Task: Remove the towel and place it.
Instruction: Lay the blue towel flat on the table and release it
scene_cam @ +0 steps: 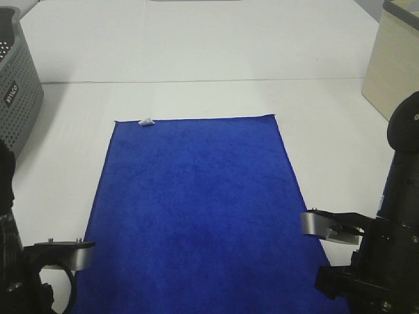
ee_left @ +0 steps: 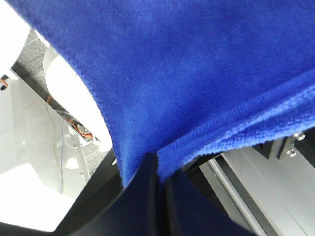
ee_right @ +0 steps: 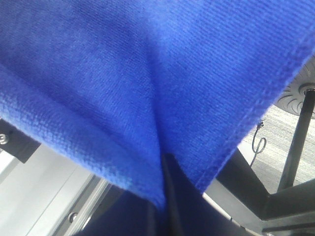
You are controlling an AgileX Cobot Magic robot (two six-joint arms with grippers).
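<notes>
The towel (scene_cam: 196, 209), a large deep-blue cloth, lies spread flat on the white table (scene_cam: 196, 59), with a small white tag (scene_cam: 146, 121) at its far left corner. Its near end runs off the table's front edge between my two arms. In the left wrist view my left gripper (ee_left: 157, 169) is shut on a fold of the towel (ee_left: 187, 73) at its hem. In the right wrist view my right gripper (ee_right: 165, 162) is likewise shut on the towel (ee_right: 123, 73) by its stitched edge. Both sets of fingertips are hidden in the high view.
A grey perforated basket (scene_cam: 16, 91) stands at the table's far left edge. A pale wooden box (scene_cam: 393, 65) stands at the far right. My left arm (scene_cam: 39, 275) and right arm (scene_cam: 373, 255) flank the towel's near corners.
</notes>
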